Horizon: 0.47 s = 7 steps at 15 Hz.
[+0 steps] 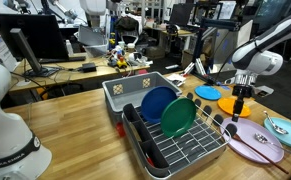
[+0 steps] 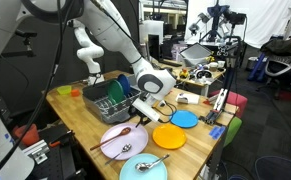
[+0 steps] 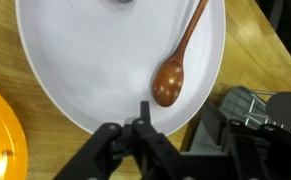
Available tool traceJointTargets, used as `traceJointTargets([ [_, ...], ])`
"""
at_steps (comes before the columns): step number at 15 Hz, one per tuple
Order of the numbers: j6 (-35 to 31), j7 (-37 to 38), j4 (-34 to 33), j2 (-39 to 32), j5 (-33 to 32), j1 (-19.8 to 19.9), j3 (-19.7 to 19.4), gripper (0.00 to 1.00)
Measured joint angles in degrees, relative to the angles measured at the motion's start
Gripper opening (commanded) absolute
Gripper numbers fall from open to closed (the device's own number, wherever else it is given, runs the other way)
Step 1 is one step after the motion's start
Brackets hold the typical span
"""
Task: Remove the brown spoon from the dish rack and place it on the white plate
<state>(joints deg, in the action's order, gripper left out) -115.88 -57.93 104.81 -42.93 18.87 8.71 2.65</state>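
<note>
The brown spoon (image 3: 172,78) lies on the white plate (image 3: 85,70), bowl end near the plate's rim. In both exterior views the spoon (image 1: 260,141) (image 2: 113,140) rests across the plate (image 1: 247,128) (image 2: 125,149). My gripper (image 3: 190,115) is open and empty, hovering just above the plate's edge beside the spoon's bowl, apart from it. It also shows in both exterior views (image 1: 240,104) (image 2: 145,110). The silver wire dish rack (image 1: 190,152) (image 2: 107,104) holds an upright blue plate and a green plate.
A grey bin (image 1: 135,88) stands behind the rack. A yellow plate (image 2: 168,136), a blue plate (image 2: 185,118) and a teal-rimmed plate (image 2: 145,167) holding a utensil lie near the white plate. An orange cup (image 2: 74,92) sits at the table corner.
</note>
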Motion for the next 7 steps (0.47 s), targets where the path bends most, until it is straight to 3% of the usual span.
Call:
traceJointTargets([
  [1,-0.20,0.00,-0.04,0.05,0.00,0.00,0.05,0.70],
  [4,-0.77,0.00,0.00,0.57,0.00,-0.01,0.37,0.87],
  [7,-0.88,0.00,0.10,0.58,0.00,0.00,0.40,0.87],
])
